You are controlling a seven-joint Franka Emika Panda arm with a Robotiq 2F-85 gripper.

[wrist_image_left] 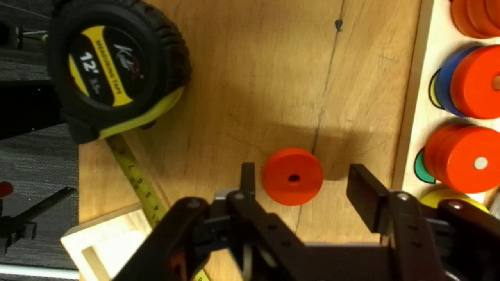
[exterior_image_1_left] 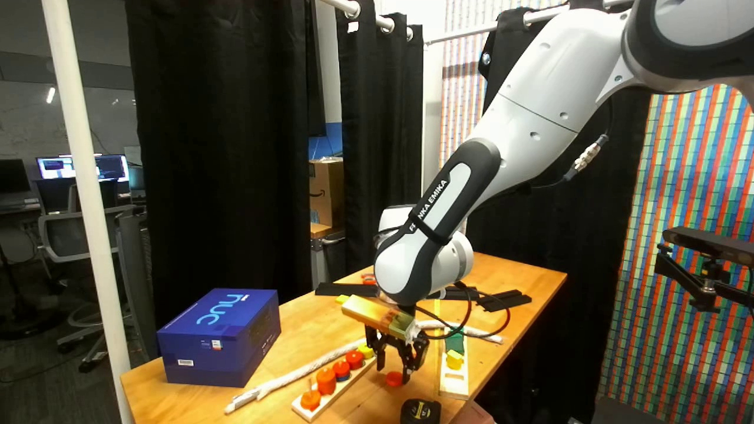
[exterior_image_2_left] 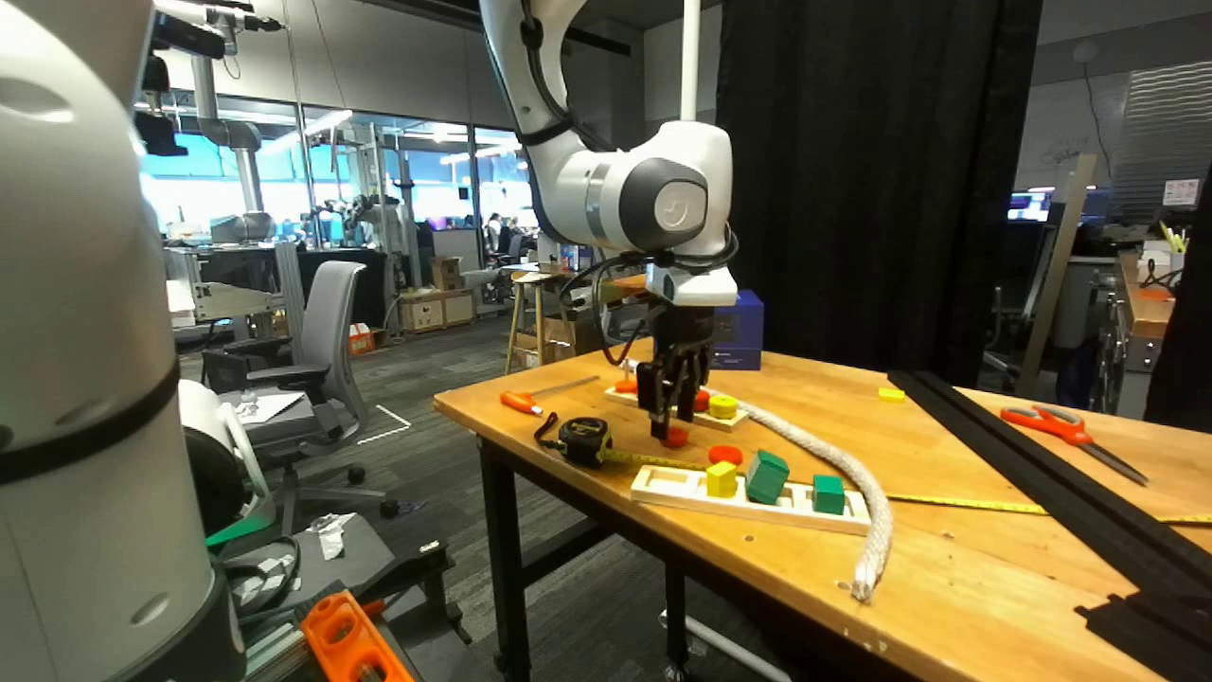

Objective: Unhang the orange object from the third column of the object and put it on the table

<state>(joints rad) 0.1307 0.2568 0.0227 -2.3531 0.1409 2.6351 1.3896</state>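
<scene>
Seeing my gripper (wrist_image_left: 302, 181) spread wide in wrist cam, orange-red disc (wrist_image_left: 284, 178) btwn its fingertips (wrist_image_left: 366, 198) near ctr; measuring tape (wrist_image_left: 117, 66) upper L.

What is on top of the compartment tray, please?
A yellow block, a tilted green block and another green block show on the tray; its surface beneath them is covered, so unseen.

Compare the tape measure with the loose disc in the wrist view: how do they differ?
Colour: the tape measure is mainly black and yellow; the disc is plain orange-red.
Size: the tape measure is larger than the disc.
Place: the disc lies between the open jaws; the tape measure sits outside them.
Shared: both rest on the table.
</scene>
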